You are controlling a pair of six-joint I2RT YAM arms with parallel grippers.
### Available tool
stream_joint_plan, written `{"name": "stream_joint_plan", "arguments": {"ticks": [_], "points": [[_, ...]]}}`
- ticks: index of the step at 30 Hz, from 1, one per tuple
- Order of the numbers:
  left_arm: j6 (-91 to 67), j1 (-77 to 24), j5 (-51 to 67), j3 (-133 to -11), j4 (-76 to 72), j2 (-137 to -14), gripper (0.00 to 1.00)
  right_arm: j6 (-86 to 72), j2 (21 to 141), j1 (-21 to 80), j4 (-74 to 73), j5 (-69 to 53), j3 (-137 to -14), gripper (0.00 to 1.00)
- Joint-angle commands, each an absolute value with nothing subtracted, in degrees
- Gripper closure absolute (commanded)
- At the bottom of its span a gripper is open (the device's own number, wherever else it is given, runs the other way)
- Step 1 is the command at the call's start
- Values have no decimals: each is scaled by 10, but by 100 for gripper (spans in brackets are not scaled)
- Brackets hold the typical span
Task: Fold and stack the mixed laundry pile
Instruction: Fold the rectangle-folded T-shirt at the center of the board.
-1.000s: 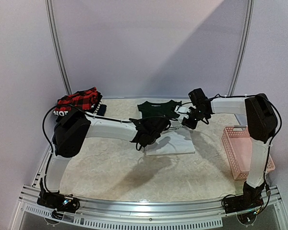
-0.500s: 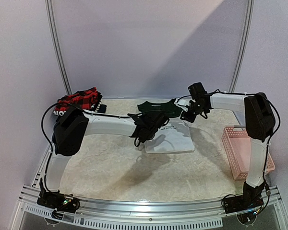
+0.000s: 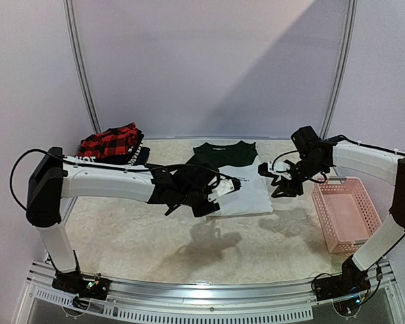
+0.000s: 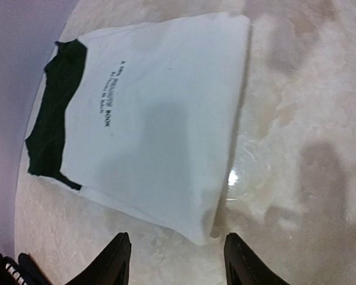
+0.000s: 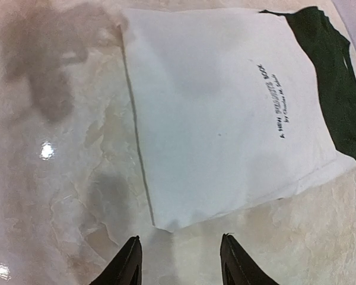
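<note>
tee [image 4: 160, 119] folded; left gripper [image 4: 177, 252], right gripper [image 5: 179, 252] open, empty

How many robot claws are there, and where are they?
2. The left gripper hangs open at the near left corner of the folded white tee. The right gripper hangs open by the tee's right edge, between it and the pink basket. None looks hidden.

The tee [image 3: 246, 196] lies mid-table [image 3: 155, 236]. The flannel shirt [image 3: 111, 142] tops a heap in the far left corner. The basket [image 3: 347, 216] stands at the right edge. The left gripper [image 4: 178, 261] hangs over the tee's left side, and the right gripper [image 3: 275, 181] hangs between tee and basket.
</note>
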State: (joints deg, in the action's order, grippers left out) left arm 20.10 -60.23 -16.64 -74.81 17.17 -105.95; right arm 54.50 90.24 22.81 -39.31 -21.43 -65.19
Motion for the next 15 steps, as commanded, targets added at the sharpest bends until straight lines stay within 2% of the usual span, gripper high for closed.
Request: {"name": "stream_joint_plan", "arguments": {"ticks": [1,15], "points": [[264,-599,-25,-748,184,-1091,45,630,924,231,-424,-265,-632,54],[300,-569,-41,-829,209,-1207,46,630,1048,245,-403,-227,-684,51]]}}
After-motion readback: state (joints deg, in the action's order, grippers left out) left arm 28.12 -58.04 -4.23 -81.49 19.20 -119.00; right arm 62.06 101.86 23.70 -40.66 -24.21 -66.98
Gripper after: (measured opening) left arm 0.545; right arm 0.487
